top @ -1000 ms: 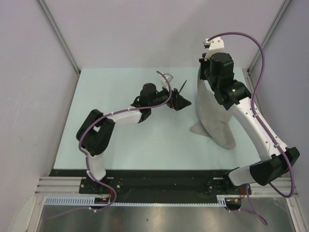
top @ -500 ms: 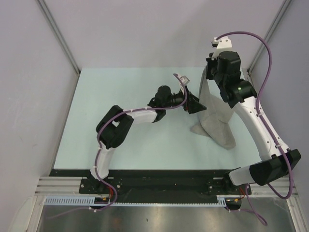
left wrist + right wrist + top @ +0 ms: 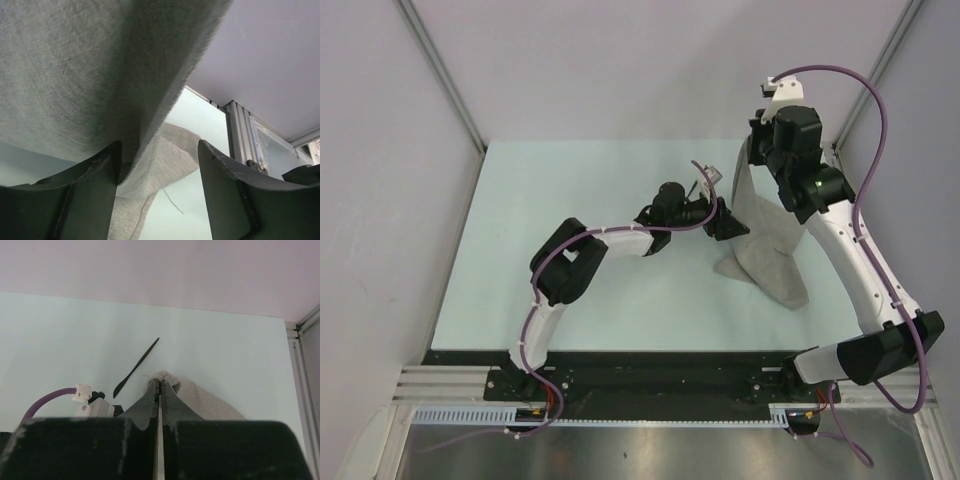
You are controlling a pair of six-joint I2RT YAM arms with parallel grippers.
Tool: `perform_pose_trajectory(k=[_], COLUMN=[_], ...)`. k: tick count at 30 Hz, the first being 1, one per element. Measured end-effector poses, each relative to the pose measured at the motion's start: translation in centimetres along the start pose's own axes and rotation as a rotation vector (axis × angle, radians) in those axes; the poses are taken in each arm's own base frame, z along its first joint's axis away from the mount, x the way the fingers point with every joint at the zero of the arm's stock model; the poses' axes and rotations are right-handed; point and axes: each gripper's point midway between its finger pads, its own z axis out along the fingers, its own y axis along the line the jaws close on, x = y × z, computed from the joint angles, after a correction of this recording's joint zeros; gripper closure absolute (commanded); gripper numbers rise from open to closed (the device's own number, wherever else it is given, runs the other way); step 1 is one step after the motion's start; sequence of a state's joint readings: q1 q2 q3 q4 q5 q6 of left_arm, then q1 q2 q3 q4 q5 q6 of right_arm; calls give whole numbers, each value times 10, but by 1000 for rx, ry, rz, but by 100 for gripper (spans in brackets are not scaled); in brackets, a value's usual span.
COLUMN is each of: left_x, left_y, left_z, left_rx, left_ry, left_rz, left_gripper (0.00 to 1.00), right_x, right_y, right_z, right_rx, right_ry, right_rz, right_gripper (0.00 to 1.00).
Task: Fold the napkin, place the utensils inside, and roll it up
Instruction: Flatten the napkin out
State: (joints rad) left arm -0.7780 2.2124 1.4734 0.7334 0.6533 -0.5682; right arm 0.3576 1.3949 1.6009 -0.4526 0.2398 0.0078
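Observation:
The grey-beige napkin (image 3: pixel 765 240) hangs from my right gripper (image 3: pixel 752 150), which is shut on a bunched top corner (image 3: pixel 161 379); its lower end rests on the table. My left gripper (image 3: pixel 732 226) is at the napkin's left hanging edge. In the left wrist view the cloth (image 3: pixel 85 70) drapes down between the open fingers (image 3: pixel 235 200), close against the left finger, and neither finger visibly presses it. The thin black utensil (image 3: pixel 135 367) lies on the table beyond the napkin, left of the right gripper's tip.
The pale green table (image 3: pixel 570 200) is walled by grey panels on three sides. A metal frame rail (image 3: pixel 242 135) runs along the right edge. The left arm's purple cable and white connector (image 3: pixel 82 392) sit just below the utensil.
My left arm has stretched rightward from the table's middle to the napkin's hanging edge, its jaws narrowing. The right gripper has kept the napkin at about the same height.

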Motion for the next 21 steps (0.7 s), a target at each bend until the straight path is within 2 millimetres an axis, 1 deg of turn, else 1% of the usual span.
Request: perform_pose_trajectory(k=[3,6,9,10,13,14,15,17,19,21], left_x=[6,20,36,39,45,46,46,47,50,54], left_y=[5,9,10,9,7,7,7,9,13,18], left_z=[2,5,9,11,12,13,13,12,9,-1], left_rx=[-10,-21,-27,-26,-28,-29,-30,-40,-65,-116], left_ry=[12,36,65,73,86,88,87,83,76,77], left_rz=[4,-2,-18,-18,-19,-18,-16,-16,-12,-6], left_gripper=[36,42,50,55,65,72,86,99,100,100], right_x=[-1,-2,-2,-3,-8,-11,-14,-20,-24,-22], right_y=[-2,-5,-8,-8,-12,-13,-14,-16,-17,-18], right_z=[-1,-1,-1,-2,-4,-5,-6,-8,-10,-12], right_rx=[2,7,13,14,20,22,24,27,29,29], right_ry=[-4,-3,-1,-3,-11,-16,-22,-34,-42,-32], right_rz=[3,5,6,7,11,13,17,21,23,20], right_gripper=[100,100,100,100,100,100,100,100,100,100])
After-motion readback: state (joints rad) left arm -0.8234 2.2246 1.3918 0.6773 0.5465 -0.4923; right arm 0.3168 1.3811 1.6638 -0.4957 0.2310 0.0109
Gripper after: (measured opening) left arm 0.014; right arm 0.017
